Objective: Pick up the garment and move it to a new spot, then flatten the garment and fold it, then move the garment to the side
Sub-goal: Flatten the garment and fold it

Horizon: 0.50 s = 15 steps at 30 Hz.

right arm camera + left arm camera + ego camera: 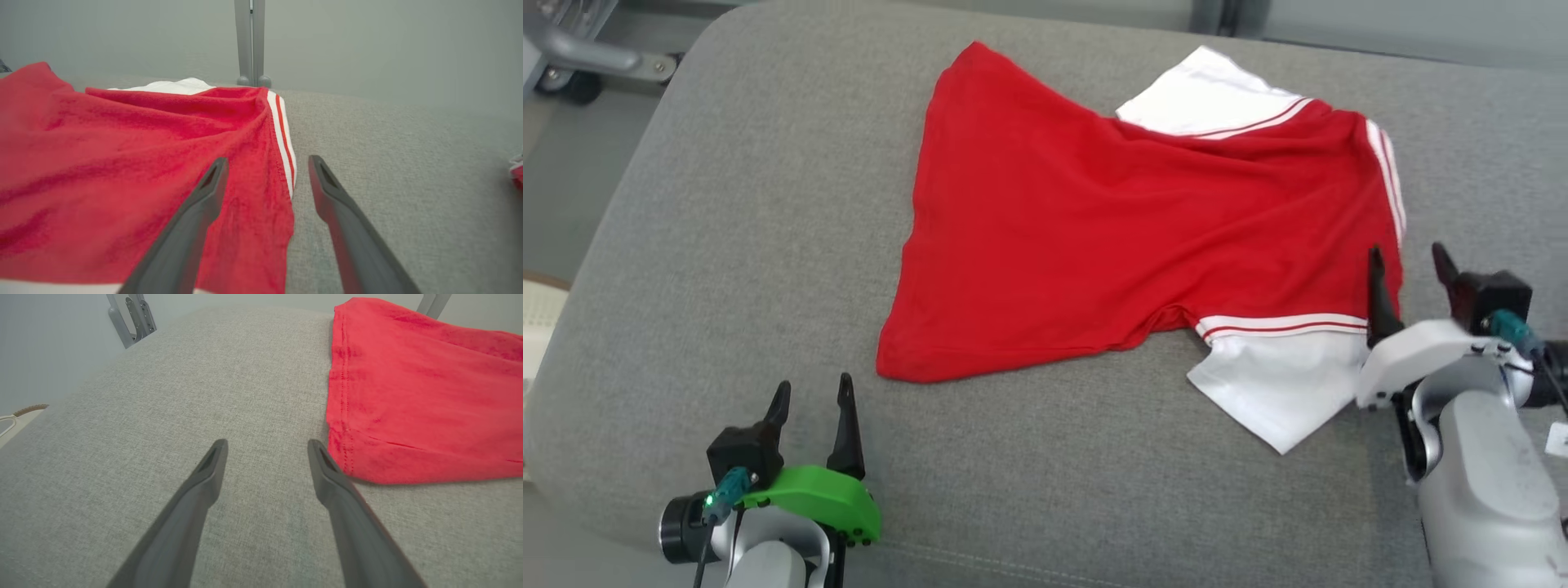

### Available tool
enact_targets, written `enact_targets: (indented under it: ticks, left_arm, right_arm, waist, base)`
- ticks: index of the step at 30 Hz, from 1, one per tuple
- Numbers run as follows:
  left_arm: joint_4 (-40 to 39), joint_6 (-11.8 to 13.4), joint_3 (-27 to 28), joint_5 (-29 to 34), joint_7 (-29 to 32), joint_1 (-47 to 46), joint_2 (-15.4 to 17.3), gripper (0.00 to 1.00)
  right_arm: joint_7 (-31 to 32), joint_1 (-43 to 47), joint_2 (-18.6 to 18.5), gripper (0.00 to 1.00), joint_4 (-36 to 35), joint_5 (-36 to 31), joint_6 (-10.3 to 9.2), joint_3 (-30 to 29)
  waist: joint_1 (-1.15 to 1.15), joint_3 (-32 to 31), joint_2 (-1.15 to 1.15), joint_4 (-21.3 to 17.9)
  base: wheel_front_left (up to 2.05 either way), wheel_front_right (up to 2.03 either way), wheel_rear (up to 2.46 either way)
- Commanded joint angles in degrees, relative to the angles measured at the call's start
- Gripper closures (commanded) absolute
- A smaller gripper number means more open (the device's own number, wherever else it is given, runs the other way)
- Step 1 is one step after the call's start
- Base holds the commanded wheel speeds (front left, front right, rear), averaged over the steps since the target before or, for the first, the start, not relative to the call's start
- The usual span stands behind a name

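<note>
Right claw (1406, 250) spread, astride garment (1094, 229) edge

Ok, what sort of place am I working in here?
Likely a lab or test room: the red garment lies on a grey fabric-covered pad, with a wheeled metal frame beside it and a metal post behind.

Grey woven-fabric tabletop (727, 245) with a rounded corner, soft even light. Way out past the left gripper (814, 382) there's a grey metal frame (596, 53) on a caster, standing on pale floor (564, 180). Straight ahead of the right gripper (267, 160), a grey metal post (250, 41) against a plain pale wall (388, 41).
</note>
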Motion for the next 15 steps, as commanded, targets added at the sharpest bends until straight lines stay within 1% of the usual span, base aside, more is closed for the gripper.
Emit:
enact_targets:
  ticks: [1, 8, 15]
  left_arm:
    - [0.1, -0.2, 0.5, 0.6, -0.2, 1.7, 0.3, 0.0]
    - [0.5, -0.7, 2.2, 1.6, -0.2, 6.1, 0.3, 0.0]
    - [0.5, -1.0, 3.3, 2.1, -0.2, 10.0, 0.3, 0.0]
  right_arm:
    - [-0.2, 2.4, 0.3, 0.0, -0.9, 1.5, -0.12, 0.9]
    - [-0.2, 12.4, 1.6, 0.0, -5.1, 7.8, -0.12, 6.6]
    - [-0.2, 18.6, 1.9, 0.0, -6.2, 10.9, -0.11, 11.8]
  waist:
    - [0.0, -6.9, 0.0, -6.6]
    - [0.0, -10.7, 0.0, -9.0]
    - [0.0, -12.5, 0.0, -10.5]
  base:
    - [0.0, 0.0, 0.0]
    - [0.0, 0.0, 0.0]
    - [0.0, 0.0, 0.0]
